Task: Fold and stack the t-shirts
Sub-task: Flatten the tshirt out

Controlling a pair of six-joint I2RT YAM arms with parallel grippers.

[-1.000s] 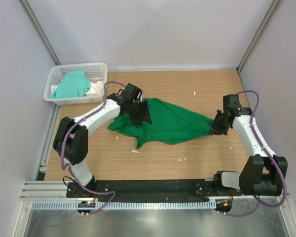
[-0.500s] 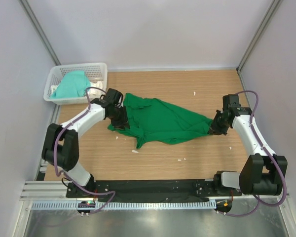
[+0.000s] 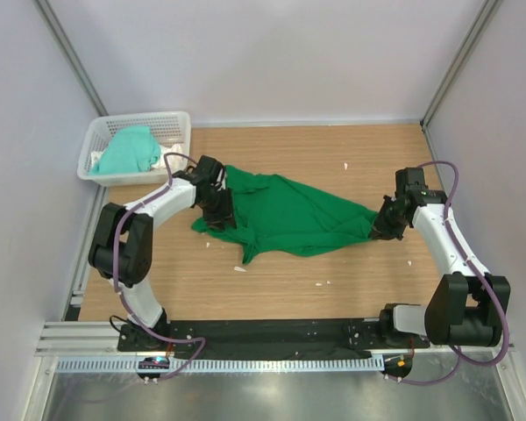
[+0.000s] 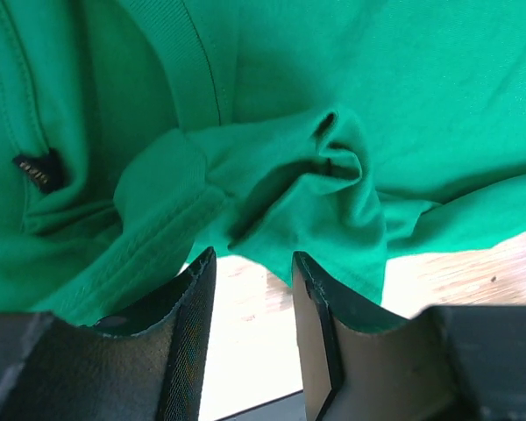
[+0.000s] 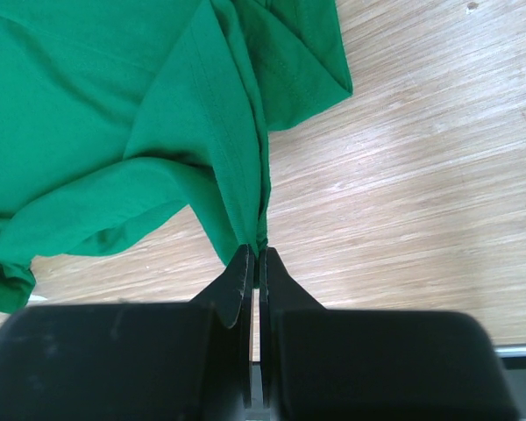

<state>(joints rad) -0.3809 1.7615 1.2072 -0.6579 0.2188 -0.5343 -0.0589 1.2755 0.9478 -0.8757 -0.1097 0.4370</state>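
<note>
The deep green t-shirt lies crumpled across the middle of the wooden table. My left gripper is low over its left edge. In the left wrist view that gripper is open, bare table shows between its fingers, and a bunched fold of the green t-shirt lies just past the tips. My right gripper is at the shirt's right end. In the right wrist view it is shut on a pinched corner of the green t-shirt. The mint-teal t-shirt sits heaped in the basket.
The white lattice basket stands at the back left corner and also holds a white cloth. Small white scraps lie on the wood. Grey walls close in the table on three sides.
My left gripper has moved left from over the shirt's upper left part to its left edge, uncovering that part. Its jaws narrowed. The right arm has not moved.
</note>
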